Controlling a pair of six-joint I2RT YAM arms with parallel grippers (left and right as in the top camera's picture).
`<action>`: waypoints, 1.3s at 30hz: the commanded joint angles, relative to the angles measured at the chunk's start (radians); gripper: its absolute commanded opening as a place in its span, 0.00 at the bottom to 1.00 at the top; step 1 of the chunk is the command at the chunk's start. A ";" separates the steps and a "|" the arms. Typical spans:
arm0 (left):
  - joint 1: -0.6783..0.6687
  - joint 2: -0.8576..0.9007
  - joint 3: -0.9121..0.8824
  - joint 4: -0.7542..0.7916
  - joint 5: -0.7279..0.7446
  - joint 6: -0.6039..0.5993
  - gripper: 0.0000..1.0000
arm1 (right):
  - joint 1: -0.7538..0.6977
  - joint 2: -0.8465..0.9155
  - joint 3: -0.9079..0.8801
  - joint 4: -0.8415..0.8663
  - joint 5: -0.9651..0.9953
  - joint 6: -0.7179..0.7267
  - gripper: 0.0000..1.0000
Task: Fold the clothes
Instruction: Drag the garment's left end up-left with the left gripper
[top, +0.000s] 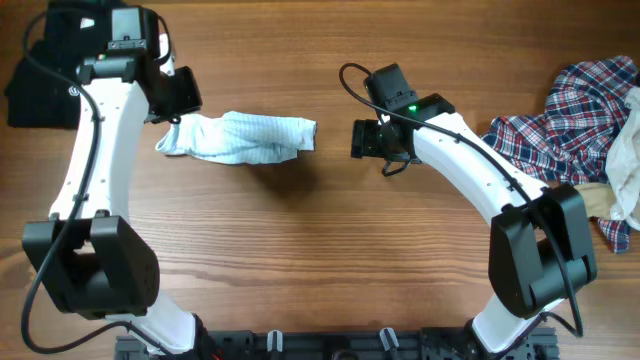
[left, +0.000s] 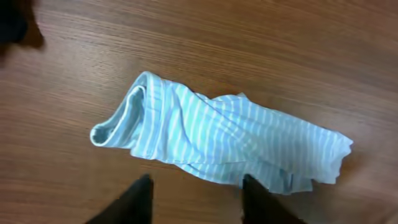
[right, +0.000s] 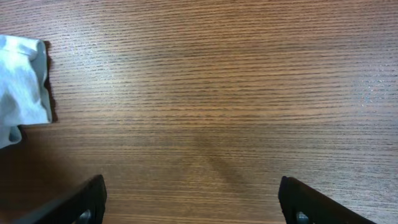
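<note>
Lying crumpled: striped garment (top: 240, 138) | left fingers (left: 134, 202) parted, empty | right fingers (right: 81, 205) wide, empty | plaid shirt (top: 580, 100) cropped

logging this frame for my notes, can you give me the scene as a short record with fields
surface: brown wooden table
centre item: small pale-blue striped cloth garment, bunched, lying on the table
left end effector: open, over the garment's near edge, not gripping it
right end effector: open, empty, over bare wood beside the garment
right side: red-blue-white plaid shirt, heaped, unfolded
top left: black garment
</note>
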 joint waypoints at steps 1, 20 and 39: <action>0.005 -0.025 0.017 0.002 -0.015 0.002 0.50 | -0.001 0.016 -0.008 -0.002 0.022 -0.011 0.89; 0.006 0.226 0.014 -0.028 0.051 0.003 0.59 | -0.001 0.016 -0.008 0.002 0.022 -0.015 0.90; 0.049 0.303 0.014 -0.039 -0.080 0.006 0.57 | -0.001 0.016 -0.008 0.002 0.022 -0.043 0.91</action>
